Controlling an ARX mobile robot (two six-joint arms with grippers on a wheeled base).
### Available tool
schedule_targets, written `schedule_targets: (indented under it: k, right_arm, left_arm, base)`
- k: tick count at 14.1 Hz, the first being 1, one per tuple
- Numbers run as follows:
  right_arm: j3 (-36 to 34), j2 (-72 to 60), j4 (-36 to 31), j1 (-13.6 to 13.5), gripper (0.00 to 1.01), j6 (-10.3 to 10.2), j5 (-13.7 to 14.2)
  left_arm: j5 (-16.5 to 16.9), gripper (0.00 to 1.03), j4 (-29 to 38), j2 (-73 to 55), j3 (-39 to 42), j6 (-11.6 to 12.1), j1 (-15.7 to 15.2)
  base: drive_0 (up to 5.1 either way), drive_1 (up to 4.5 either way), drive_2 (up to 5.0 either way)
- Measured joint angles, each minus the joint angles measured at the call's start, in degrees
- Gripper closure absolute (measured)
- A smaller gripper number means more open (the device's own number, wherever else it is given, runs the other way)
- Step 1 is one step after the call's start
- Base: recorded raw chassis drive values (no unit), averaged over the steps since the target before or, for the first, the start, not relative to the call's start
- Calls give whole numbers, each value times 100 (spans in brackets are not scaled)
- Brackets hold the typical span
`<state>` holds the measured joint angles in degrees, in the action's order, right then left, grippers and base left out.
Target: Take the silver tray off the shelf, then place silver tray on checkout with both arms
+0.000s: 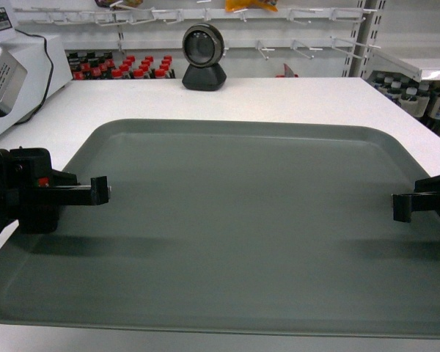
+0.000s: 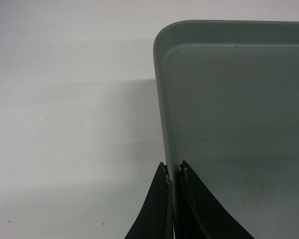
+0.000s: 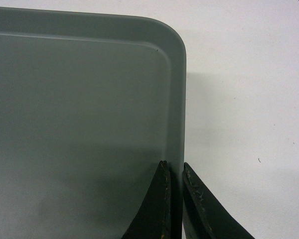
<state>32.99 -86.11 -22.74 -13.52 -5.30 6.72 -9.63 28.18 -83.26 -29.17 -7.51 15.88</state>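
The left gripper [image 2: 173,172] is closed on the left rim of the silver tray [image 1: 235,227], one finger inside the rim and one outside. The right gripper [image 3: 175,169] pinches the tray's right rim the same way. The tray spans between the two pincers, over the white checkout [image 1: 293,99]; whether it rests on the top or hangs just above it cannot be told. Beyond both pincers, past the tray's far edge, a round black-and-silver device [image 1: 204,57] stands on the tabletop. Behind it, shelving holds red-capped bottles [image 1: 125,68].
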Motion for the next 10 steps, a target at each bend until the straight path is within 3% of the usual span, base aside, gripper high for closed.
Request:
schedule_targets:
  k: [7, 9, 10]
  right_arm:
    - [0, 0, 0, 0, 98, 0, 0]
    - [-319, -363, -1694, 127, 98, -55, -579]
    - [-319, -584, -2170, 170, 98, -109, -804]
  left_arm:
    - [0, 100, -2, -2, 0, 0, 0]
    - [-1034, 100, 1071, -343, 94, 160, 170]
    - [-1346, 100, 1322, -516, 35, 254, 181]
  base:
    - [-2, 429, -432]
    - [0, 0, 0]
    - [0, 0, 0]
